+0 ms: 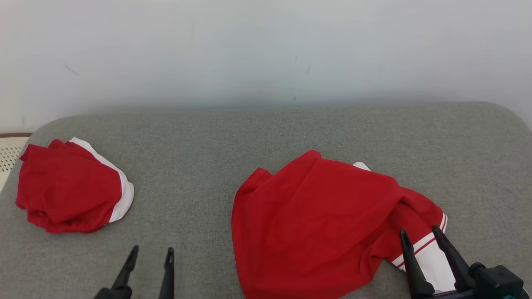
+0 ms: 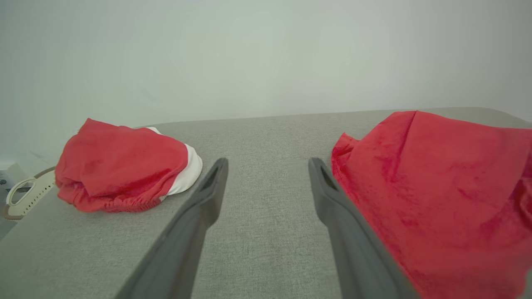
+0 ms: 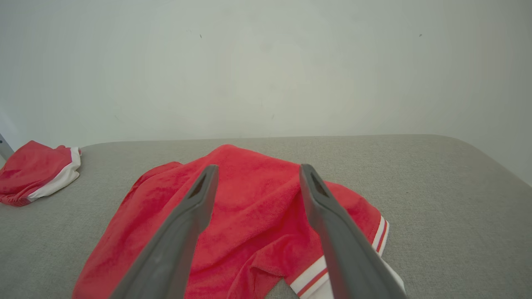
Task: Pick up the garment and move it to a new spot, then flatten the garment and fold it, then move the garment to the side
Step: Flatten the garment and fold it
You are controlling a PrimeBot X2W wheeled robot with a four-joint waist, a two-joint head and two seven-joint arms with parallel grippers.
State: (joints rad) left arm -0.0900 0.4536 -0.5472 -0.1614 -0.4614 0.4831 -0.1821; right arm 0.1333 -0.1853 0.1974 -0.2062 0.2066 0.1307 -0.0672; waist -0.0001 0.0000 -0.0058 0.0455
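A rumpled red garment (image 1: 316,220) with a white, red-striped hem lies loose on the grey padded table (image 1: 257,128), right of centre. It also shows in the left wrist view (image 2: 440,187) and the right wrist view (image 3: 241,220). My right gripper (image 1: 419,236) is open, its fingers over the garment's striped hem at the lower right, nothing between them. My left gripper (image 1: 151,252) is open over bare table, left of the garment and apart from it. In the wrist views both the left gripper (image 2: 268,164) and the right gripper (image 3: 257,170) stand wide and empty.
A second red garment with a white band (image 1: 70,187) lies bunched at the table's far left, also seen as a red bundle (image 2: 124,168) and a small red heap (image 3: 37,176). A white wall (image 1: 266,50) rises behind the table. A pale perforated object (image 1: 10,151) sits beyond the left edge.
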